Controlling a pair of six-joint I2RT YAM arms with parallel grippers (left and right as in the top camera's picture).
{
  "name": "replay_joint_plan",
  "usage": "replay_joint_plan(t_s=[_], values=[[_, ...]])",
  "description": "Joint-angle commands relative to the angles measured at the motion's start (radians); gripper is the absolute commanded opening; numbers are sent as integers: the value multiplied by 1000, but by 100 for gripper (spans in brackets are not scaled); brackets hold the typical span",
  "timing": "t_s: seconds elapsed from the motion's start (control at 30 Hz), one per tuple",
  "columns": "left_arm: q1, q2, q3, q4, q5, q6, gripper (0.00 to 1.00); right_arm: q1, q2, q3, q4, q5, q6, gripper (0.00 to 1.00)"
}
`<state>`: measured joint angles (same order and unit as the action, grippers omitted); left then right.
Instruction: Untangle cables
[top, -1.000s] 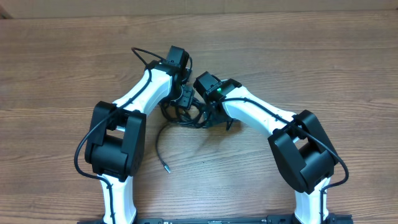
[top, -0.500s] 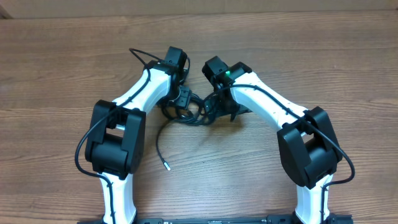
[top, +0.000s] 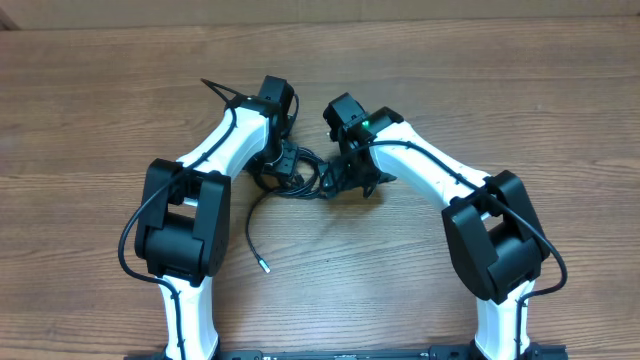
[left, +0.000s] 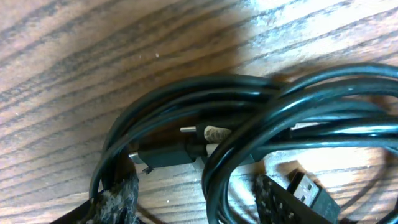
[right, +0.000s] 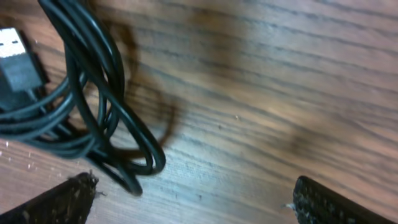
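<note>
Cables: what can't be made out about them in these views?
- Overhead: cables partly hidden under left gripper and right gripper; count unclear.
- Left wrist: strands run off right and bottom edges; which joins the plug is unclear.
- Right wrist: loops leave the left edge; blurred.

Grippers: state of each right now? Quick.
Left gripper: partly open, jaws astride the cables, not clamped on them.
Right gripper: wide open, holding nothing.
</note>
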<state>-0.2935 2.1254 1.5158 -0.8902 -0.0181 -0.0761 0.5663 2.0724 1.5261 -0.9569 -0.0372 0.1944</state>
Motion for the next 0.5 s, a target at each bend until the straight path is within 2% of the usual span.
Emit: replay_joint_plan(t_s=[0.0,0.27,0.47], values=[[11,3,25,-8,10,-14,62,17,1,-32,50,15,-7,100],[47,3,20,-8,12,-39,65,70,13,-46,114,203,18,100],[47,6,3,12,12,-36,66,73,15,-46,153,190,21,100]])
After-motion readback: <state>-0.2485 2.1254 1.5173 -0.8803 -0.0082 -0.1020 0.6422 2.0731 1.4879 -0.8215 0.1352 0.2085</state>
